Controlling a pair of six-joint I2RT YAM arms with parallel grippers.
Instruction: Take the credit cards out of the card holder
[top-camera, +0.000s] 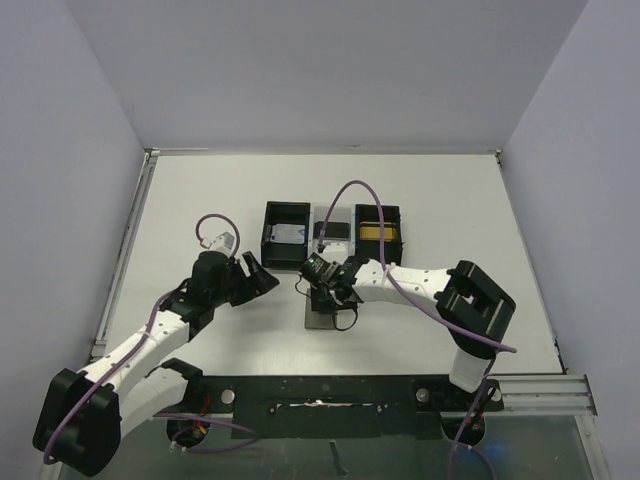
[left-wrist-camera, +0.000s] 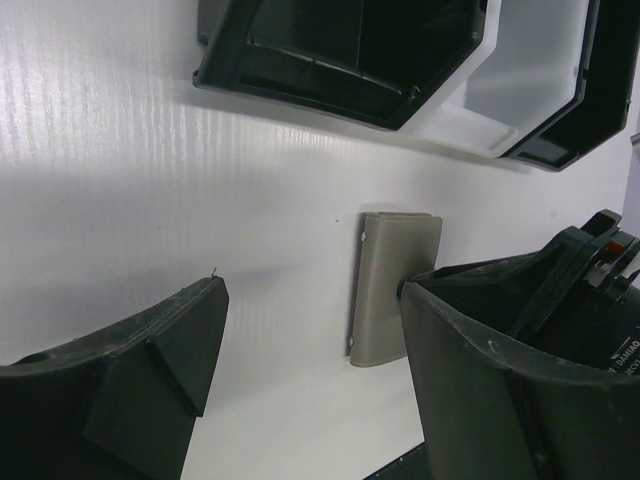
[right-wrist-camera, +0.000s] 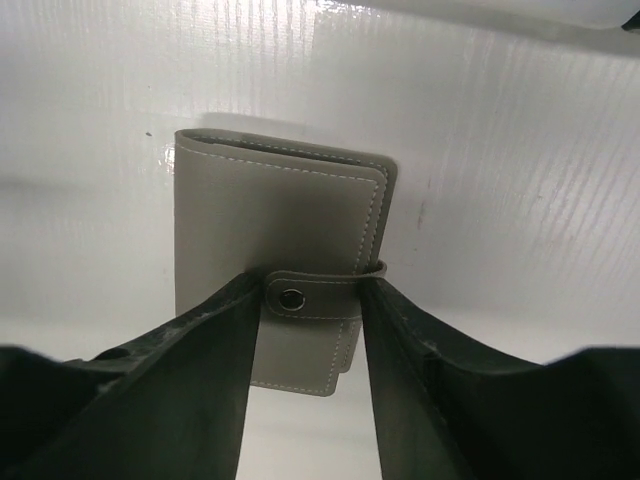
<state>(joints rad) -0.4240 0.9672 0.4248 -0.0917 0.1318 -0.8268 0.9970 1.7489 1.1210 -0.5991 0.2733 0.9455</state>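
On the white table (top-camera: 200, 200), just beyond the arm bases, lies the small flat grey stitched card holder (right-wrist-camera: 275, 210), closed, its snap tab (right-wrist-camera: 292, 297) fastened across the front. The right gripper (right-wrist-camera: 312, 290) hangs directly over it, black fingers apart, with the tab between their tips; whether they touch it cannot be told. To the left, well clear of the card holder, the left gripper (left-wrist-camera: 310, 290) hovers above bare table with fingers spread wide and nothing between them. Farther back stands the black-and-white three-compartment plastic tray (top-camera: 268, 235), a yellow item (top-camera: 378, 232) in its right compartment.
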